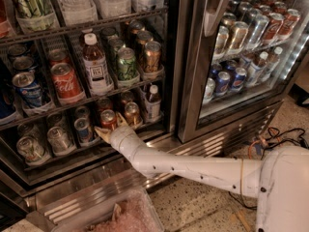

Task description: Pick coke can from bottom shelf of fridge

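Claw is low left of centre, reaching into the open left bay of the fridge at the front of the bottom shelf. The arm comes in from the lower right, nearly level. My read is that it has to stay low to clear the rack above.

Coke can stands upright at the front of its lane, directly in the claw's mouth. The fingers are spread and sit either side of the can's base, wider than the can. So it's open and straddling the can, gripping nothing yet. I'd call this the pre-close stage.

The lane trays keep the cans in single-file rows, which leaves the fingers only narrow gaps.
- The copper-orange can is just beside on the right, with the right finger squeezed between the two cans. That's the likeliest bump.
- A bluish can sits just to the left.
- A small white-capped bottle is further right on the same shelf.

Labels:
- The only clearly readable script is "Coca-Cola" on the bigger red can, one rack up. That's not the target.
- The target's white marks are illegible from here.
- The tall bottle has a printed label I can't read.
- The green can has no brand I can make out.
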Robot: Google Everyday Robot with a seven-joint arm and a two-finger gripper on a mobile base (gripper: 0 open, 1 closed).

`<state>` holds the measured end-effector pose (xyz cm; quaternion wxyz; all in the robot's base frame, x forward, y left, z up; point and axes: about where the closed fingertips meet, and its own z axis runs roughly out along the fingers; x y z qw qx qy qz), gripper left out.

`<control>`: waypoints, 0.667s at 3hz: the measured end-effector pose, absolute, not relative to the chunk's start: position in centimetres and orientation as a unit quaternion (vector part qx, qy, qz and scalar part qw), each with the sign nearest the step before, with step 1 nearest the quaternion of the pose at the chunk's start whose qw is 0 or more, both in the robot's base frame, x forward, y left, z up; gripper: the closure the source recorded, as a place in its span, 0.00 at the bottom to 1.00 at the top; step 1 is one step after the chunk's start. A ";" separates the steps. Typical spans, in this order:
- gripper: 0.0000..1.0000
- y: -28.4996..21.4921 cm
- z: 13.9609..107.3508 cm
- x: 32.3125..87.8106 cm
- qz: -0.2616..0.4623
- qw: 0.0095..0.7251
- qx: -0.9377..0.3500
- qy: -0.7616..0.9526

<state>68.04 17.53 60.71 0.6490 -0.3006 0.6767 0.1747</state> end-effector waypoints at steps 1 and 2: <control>0.53 17.7 60.2 68.4 0.177 0.643 -0.301 0.681; 0.77 17.9 59.7 68.6 0.177 0.636 -0.304 0.687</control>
